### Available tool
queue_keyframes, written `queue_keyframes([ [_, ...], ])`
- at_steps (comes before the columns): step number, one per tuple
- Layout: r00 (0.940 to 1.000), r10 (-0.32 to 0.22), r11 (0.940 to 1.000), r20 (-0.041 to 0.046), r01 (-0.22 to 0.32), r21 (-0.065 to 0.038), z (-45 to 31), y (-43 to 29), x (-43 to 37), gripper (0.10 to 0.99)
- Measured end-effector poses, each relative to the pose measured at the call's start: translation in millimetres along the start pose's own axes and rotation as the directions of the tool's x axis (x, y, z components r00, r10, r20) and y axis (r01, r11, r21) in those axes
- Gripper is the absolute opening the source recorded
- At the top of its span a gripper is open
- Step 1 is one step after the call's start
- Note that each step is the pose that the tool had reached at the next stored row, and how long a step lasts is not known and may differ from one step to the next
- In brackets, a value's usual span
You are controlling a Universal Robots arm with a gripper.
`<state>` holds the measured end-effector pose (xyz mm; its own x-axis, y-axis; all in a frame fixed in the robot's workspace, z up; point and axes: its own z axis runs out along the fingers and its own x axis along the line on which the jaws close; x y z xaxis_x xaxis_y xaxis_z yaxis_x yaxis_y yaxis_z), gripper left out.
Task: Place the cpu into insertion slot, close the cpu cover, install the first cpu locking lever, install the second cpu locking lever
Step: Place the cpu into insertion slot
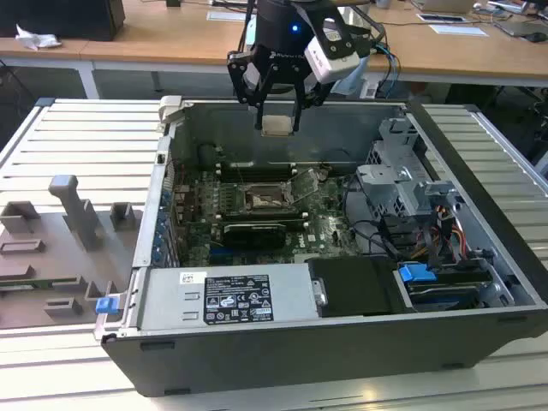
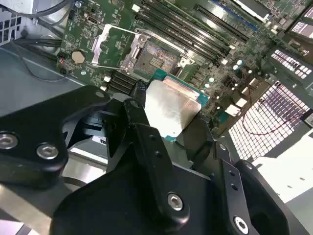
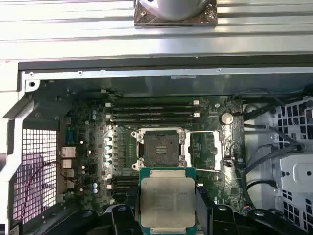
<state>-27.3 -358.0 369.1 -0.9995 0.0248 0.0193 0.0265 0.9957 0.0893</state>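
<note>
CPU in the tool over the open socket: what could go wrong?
1. The tool grips the cpu by its edges above the motherboard; a slip could drop it.
2. Lowered tilted or offset, it could miss the insertion slot.
3. The raised cpu cover beside the slot could catch the tool.

Even, bright light is cast across the exterior view, while the inside of the computer case [image 1: 300,360] is left dimmer and softly shadowed. In the second wrist view the cpu [image 2: 171,110] is washed nearly white by glare. In the first wrist view the ribbed metal surface [image 3: 73,24] is rendered pale and bright. Fine detail is softened throughout the exterior view.
</note>
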Motion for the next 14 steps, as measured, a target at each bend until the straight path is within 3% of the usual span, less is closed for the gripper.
queue_keyframes([
  [14, 0.9974, 0.072, 0.9974, 0.0064, -0.072, -0.002, 0.1, 0.0, 0.0, 0.541],
])
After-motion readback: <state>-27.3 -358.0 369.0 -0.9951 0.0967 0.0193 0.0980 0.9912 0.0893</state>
